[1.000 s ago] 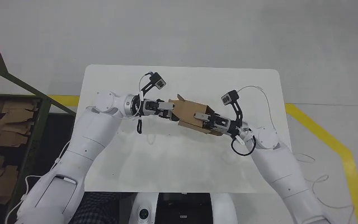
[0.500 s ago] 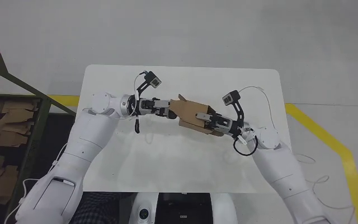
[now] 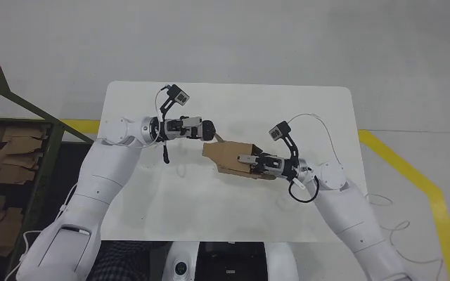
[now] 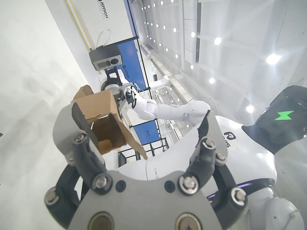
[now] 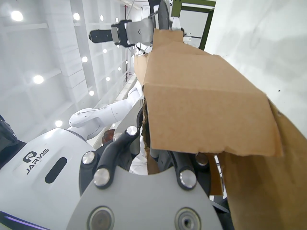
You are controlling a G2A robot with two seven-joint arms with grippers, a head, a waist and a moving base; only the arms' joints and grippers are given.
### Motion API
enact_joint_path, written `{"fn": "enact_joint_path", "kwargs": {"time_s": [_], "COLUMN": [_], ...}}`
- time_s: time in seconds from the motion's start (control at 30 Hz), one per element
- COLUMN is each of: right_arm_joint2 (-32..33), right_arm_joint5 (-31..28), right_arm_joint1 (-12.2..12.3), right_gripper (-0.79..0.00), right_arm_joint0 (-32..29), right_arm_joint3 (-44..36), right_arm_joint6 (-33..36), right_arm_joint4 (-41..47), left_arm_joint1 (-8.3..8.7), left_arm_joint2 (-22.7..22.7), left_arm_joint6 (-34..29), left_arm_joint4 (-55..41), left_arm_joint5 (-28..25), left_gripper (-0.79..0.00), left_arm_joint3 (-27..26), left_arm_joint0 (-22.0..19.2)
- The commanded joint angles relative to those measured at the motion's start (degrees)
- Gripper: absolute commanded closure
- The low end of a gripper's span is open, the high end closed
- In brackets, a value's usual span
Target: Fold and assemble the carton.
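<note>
While right gripper (image 3: 246, 160) pinches brown cardboard carton (image 3: 225, 153), left gripper (image 4: 141, 111) stands spread.
Carton sits over white tabletop (image 3: 176, 204).

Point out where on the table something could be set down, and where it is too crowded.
Free: the far strip of the table beyond both arms, and the wide near stretch between the carton and the near edge. Crowded: the middle, where left gripper and right gripper flank the carton.
</note>
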Motion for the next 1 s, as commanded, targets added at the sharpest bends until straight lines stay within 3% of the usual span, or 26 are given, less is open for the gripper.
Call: {"fn": "enact_joint_path", "kwargs": {"time_s": [0.0,0.3,0.97], "right_arm_joint2": [-0.39,-0.99,-0.04], "right_arm_joint5": [-0.04,-0.33,-0.09], "right_arm_joint1": [-0.04,-0.12,-0.37], "right_gripper": [0.0,0.0,0.0], "right_arm_joint0": [0.11,0.49,1.42], "right_arm_joint3": [-0.02,-0.07,0.24], "right_arm_joint6": [0.59,1.74,-2.07], "right_arm_joint4": [-0.38,-0.65,0.29], "left_arm_joint1": [-0.01,0.18,-0.73], "left_arm_joint2": [-0.09,-0.99,2.84], "left_arm_joint6": [0.06,0.12,-2.03], "left_arm_joint4": [-0.08,-0.27,-1.09], "left_arm_joint5": [-0.05,-0.11,2.04], "left_gripper": [-0.785,-0.785,-0.785], "left_arm_joint3": [0.09,-0.75,-2.85], "left_arm_joint0": [-0.02,0.65,0.27]}}
